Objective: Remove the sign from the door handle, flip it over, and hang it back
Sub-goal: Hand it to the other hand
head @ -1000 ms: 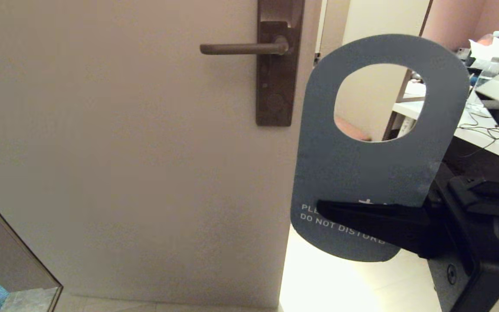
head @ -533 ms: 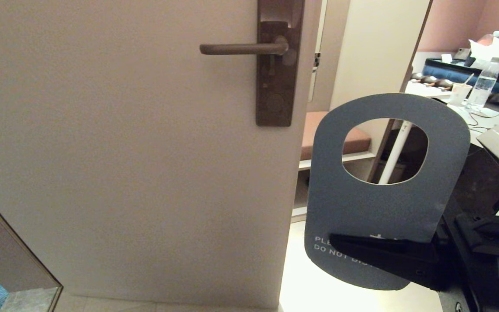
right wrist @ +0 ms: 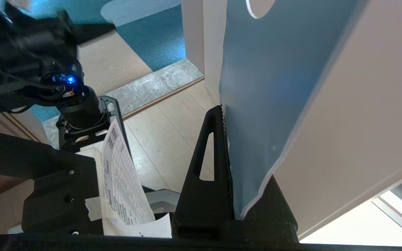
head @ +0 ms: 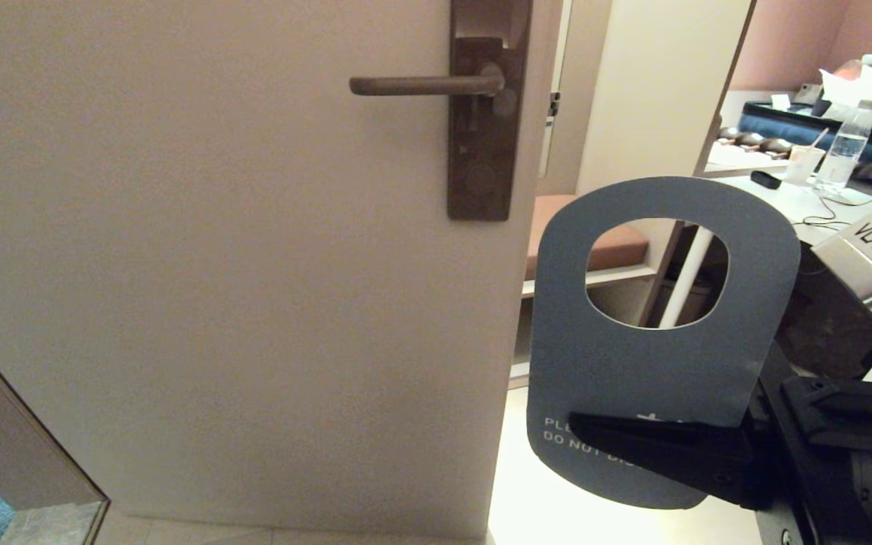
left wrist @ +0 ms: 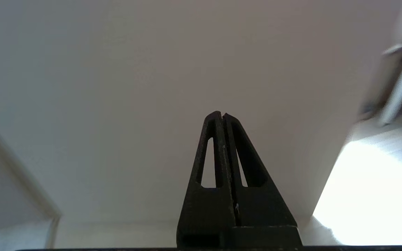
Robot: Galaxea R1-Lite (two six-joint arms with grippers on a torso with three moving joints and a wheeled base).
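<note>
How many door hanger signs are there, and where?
1. The sign is off the door handle, pinched near its lower end by the right gripper, lower and to the right of the handle beside the door's edge. None hangs on the handle.

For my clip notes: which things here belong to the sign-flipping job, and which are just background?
Job:
- sign, grey-blue face showing, off the handle
- door handle, bare
- right gripper, shut on the sign's lower end
- left gripper, shut, holding nothing

Background:
- water bottle
- paper cup
- desk
</note>
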